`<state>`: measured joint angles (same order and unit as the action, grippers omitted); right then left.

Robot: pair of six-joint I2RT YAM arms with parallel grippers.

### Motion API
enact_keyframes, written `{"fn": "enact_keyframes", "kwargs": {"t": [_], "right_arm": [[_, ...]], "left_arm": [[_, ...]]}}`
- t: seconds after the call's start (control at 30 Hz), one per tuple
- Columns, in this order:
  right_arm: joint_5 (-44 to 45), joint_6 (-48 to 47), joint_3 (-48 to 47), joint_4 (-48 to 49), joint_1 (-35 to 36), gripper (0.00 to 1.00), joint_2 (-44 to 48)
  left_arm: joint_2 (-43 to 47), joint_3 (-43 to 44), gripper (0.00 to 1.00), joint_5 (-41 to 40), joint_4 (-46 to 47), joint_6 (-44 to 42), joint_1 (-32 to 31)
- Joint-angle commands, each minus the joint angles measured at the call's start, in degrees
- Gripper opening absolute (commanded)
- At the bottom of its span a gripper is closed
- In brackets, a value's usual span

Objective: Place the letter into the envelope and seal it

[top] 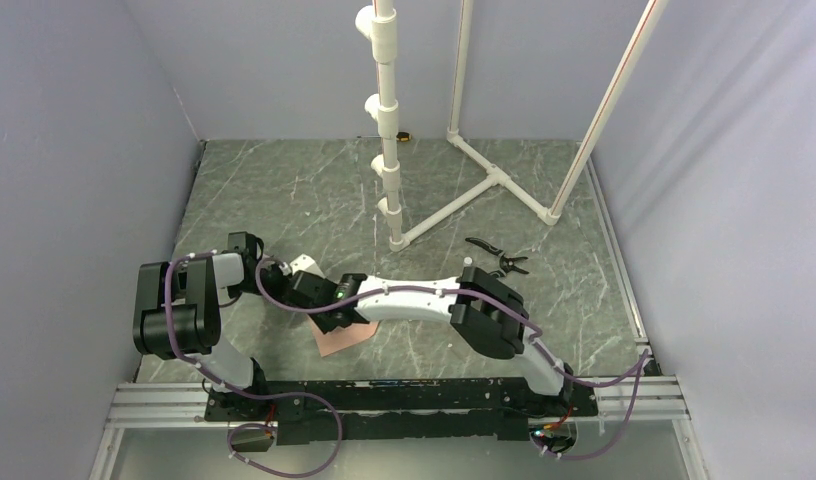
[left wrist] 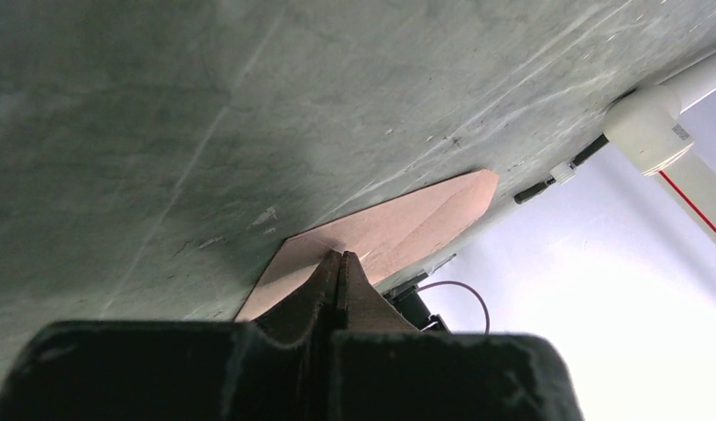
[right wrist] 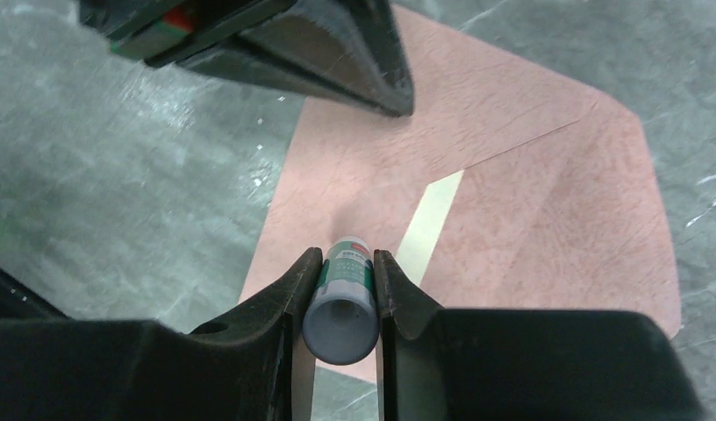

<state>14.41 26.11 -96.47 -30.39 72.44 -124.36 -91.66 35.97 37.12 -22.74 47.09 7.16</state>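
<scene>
As sealing step runs, table (top: 284,190) carries envelope (right wrist: 512,219) flat, near-left of pipe stand (top: 388,170), pointed flap apparently unfolded. Pale strip at mouth, likely letter (right wrist: 433,219), tucked inside. Left gripper (left wrist: 339,259) shut, tips pinning envelope. Right gripper (right wrist: 346,259) clamps glue stick (right wrist: 341,307), tip on paper beside strip. Next, probably: draw stick along flap edge, lift off, fold flap, press. Pin must hold or paper slides.

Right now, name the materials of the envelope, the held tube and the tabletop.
Envelope: matte pinkish paper, fibrous grain and fold creases. Tube: probably plastic, smooth grey end, printed green label. Tabletop: stone-look, grey-green with white veins; real or laminate unclear.
</scene>
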Motion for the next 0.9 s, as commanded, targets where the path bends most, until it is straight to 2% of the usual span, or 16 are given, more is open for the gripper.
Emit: {"fn": "enact_keyframes", "kwargs": {"t": [0.0,0.13,0.27,0.57,0.67,0.73,0.87], "right_arm": [[-1.35,0.35,0.90,-3.02,1.34,0.00,3.39],[1.84,1.35,-0.51,-3.50,0.41,0.00,6.54],[2.08,3.20,2.21,-1.95,-0.47,0.00,13.92],[-5.97,13.70,29.15,9.80,-5.68,0.00,38.16],[-7.11,16.23,36.96,12.30,-8.96,0.00,45.77],[-9.21,18.55,42.08,14.40,-12.52,0.00,50.35],[-15.58,23.82,51.75,19.90,-20.82,0.00,57.31]], "left_arm": [[-0.92,-2.54,0.03,-8.73,0.80,-1.11,-0.30],[-0.49,-2.59,0.02,-8.27,0.61,-1.65,-0.30],[0.70,-1.60,0.02,-7.22,-0.49,-2.99,-0.30],[7.85,3.23,0.03,-4.34,-5.90,-5.79,-0.37],[10.60,5.50,0.10,-2.49,-7.61,-6.42,-0.41],[12.47,7.02,0.19,-1.35,-8.92,-7.02,-0.39],[15.67,10.33,0.46,-1.73,-13.29,-8.73,-0.48]]}}
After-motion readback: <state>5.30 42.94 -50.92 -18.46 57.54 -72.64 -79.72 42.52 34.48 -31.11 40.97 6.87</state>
